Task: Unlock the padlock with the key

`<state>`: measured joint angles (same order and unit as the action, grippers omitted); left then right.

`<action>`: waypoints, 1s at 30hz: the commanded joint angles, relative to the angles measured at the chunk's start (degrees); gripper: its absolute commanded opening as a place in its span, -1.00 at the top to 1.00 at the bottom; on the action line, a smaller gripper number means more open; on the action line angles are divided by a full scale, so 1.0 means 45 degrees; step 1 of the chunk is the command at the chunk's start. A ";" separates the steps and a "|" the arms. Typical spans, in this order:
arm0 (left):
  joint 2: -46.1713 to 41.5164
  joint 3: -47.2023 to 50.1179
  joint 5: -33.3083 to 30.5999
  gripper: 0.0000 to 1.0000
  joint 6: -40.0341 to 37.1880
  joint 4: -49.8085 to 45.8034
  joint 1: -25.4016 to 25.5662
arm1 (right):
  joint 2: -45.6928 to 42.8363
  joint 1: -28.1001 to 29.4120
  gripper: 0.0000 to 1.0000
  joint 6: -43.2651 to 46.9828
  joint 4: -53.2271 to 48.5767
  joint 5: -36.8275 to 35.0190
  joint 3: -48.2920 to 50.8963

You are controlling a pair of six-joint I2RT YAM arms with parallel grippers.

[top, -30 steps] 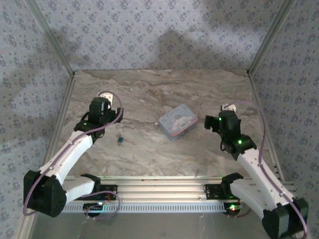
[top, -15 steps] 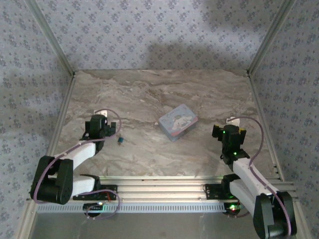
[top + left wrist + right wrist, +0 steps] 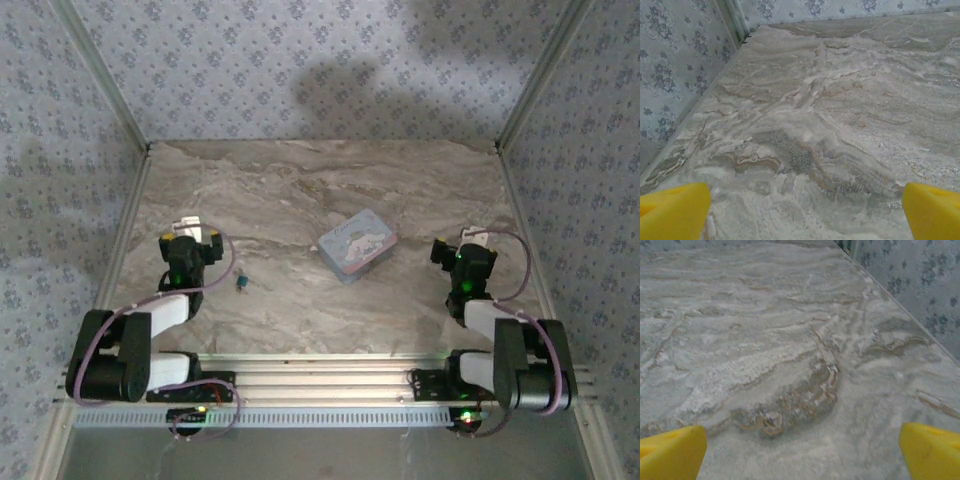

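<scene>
Risk: both claws are empty and I can't make out a key anywhere, so the biggest worry is a reach made with nothing to turn in the lock; the padlock (image 3: 241,282) is a tiny thing with a thin shackle on smooth stone, and I'd judge a broad pad coming down off-centre would send it skidding or tip it flat rather than pinch it
Second risk: the light-blue tin (image 3: 357,245) is by far the bigger target and could draw a grab by mistake
Left claw (image 3: 802,215): spread wide, yellow pads (image 3: 672,210) out at either side of the wrist view with bare marble between them; pinching nothing, touching nothing
Right claw (image 3: 801,452): the same story, pads (image 3: 932,450) far apart; nothing held; just worktop ahead and the right wall beyond
From above: the left claw sits toward the worktop's left edge, the right claw toward its right edge, both in the near half
Padlock: on the worktop, near the left claw on its inner side, apart from it; well apart from the right claw
Tin: about mid-worktop, a little right of centre, between the two arms and touching neither
Worktop (image 3: 300,190): marbled stone, patterned walls on three sides
</scene>
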<state>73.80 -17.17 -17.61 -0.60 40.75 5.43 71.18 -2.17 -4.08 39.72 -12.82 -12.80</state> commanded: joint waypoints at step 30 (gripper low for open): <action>0.3112 -0.1400 0.2753 -0.96 0.0502 0.1398 -0.1305 | 0.3597 0.0364 -1.00 0.0945 0.2090 0.0778 -0.1871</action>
<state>88.44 -22.68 -6.59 1.13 47.51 -0.38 87.33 -0.64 -0.54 49.28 -8.54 -20.88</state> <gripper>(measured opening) 0.979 0.999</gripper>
